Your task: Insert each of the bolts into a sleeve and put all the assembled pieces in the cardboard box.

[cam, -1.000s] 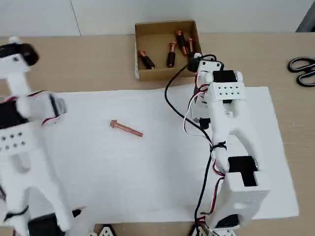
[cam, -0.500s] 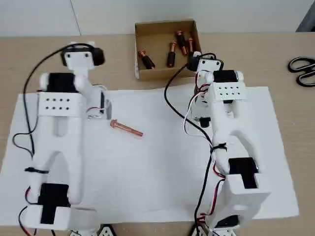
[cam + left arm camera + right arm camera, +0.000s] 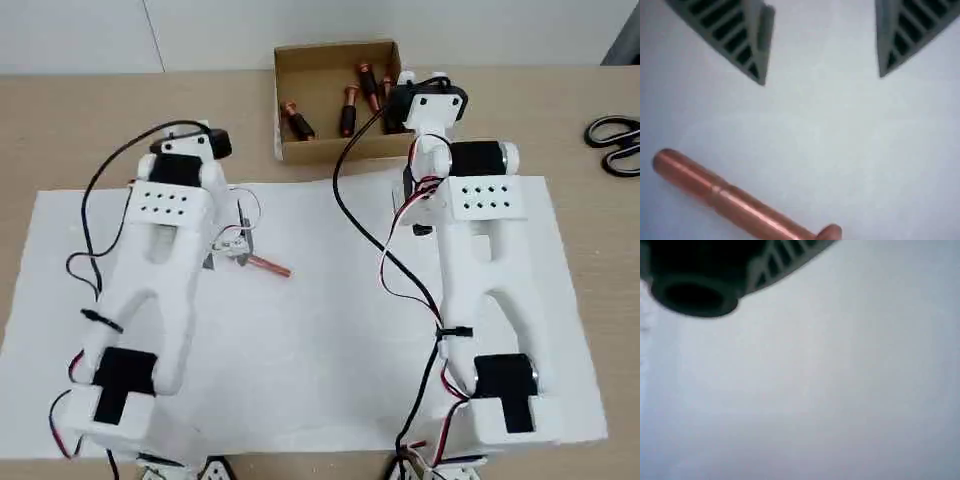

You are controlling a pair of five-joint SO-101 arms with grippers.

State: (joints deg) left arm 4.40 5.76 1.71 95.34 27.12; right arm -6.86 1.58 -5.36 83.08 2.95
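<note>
A copper bolt (image 3: pixel 266 265) lies on the white sheet (image 3: pixel 330 340); in the left wrist view the bolt (image 3: pixel 730 202) sits just short of my fingertips. My left gripper (image 3: pixel 820 77) hangs open above the sheet, its two grey fingers (image 3: pixel 740 40) spread wide, and in the high view the left gripper (image 3: pixel 236 245) is over the bolt's head end. My right gripper (image 3: pixel 420 212), close to the cardboard box (image 3: pixel 340 150), is shut on a black sleeve (image 3: pixel 694 296) held above the sheet. Several assembled pieces (image 3: pixel 348 112) lie in the box.
Black scissors (image 3: pixel 615 140) lie on the wooden table at the far right. The sheet's middle and front between the two arms is bare. Cables hang from both arms over the sheet.
My left arm has swung in from the left edge and come down over the bolt. The right arm has shifted slightly right and toward the box.
</note>
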